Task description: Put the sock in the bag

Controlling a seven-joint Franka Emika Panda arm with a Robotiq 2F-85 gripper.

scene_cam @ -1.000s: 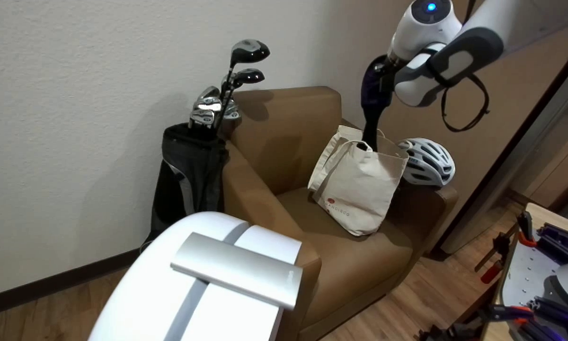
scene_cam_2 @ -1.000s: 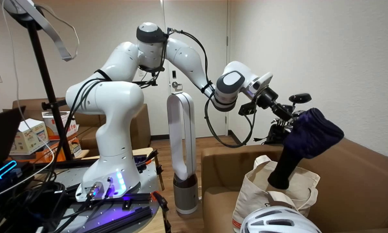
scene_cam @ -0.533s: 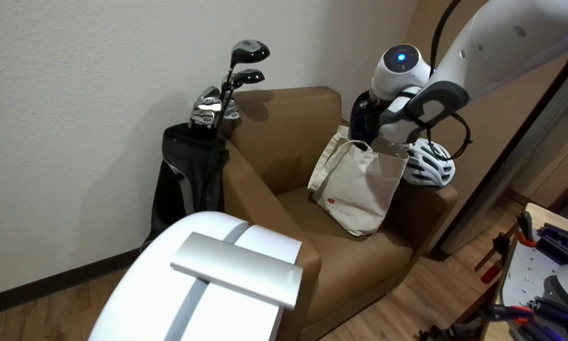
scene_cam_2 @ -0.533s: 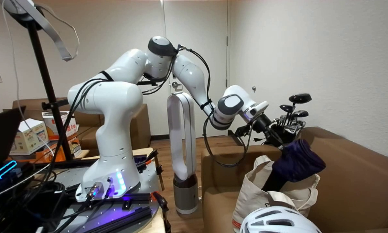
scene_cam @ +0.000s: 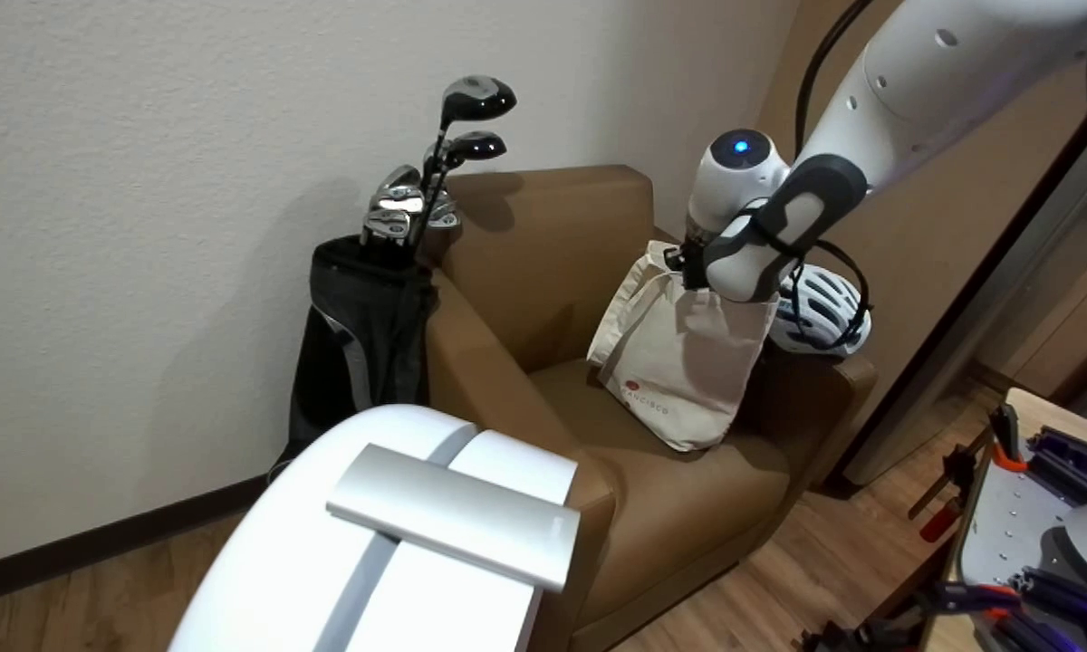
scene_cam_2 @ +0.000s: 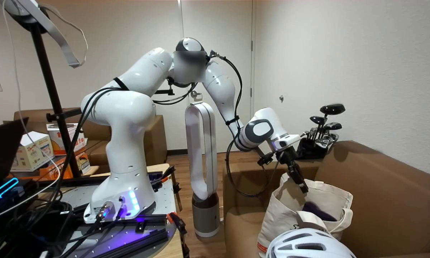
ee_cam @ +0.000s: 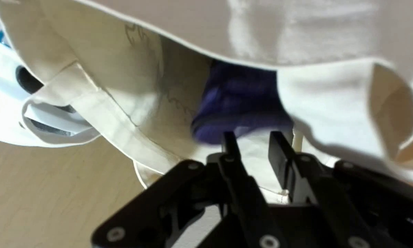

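The cream canvas bag stands on the brown armchair, its mouth open upward, in both exterior views [scene_cam: 675,371] [scene_cam_2: 277,218] and in the wrist view [ee_cam: 113,69]. The navy sock [scene_cam_2: 317,211] lies inside the bag, with its upper end showing below the rim. It also shows in the wrist view [ee_cam: 244,96], partly covered by the bag's wall. The rest of the sock is hidden. My gripper [scene_cam_2: 303,188] is just above the bag's mouth, pointing down. In the wrist view the fingers [ee_cam: 253,137] are apart with nothing between them, and the sock lies beyond the tips.
A white helmet [scene_cam_2: 308,245] sits on the armrest beside the bag. A black golf bag [scene_cam: 367,317] with clubs stands beyond the chair [scene_cam: 553,272]. A white fan [scene_cam_2: 200,150] stands between the robot table and the chair. A wall runs behind the chair.
My gripper has come down toward the bag and let go of the sock. The sock has dropped from hanging over the bag's mouth to lying inside it.
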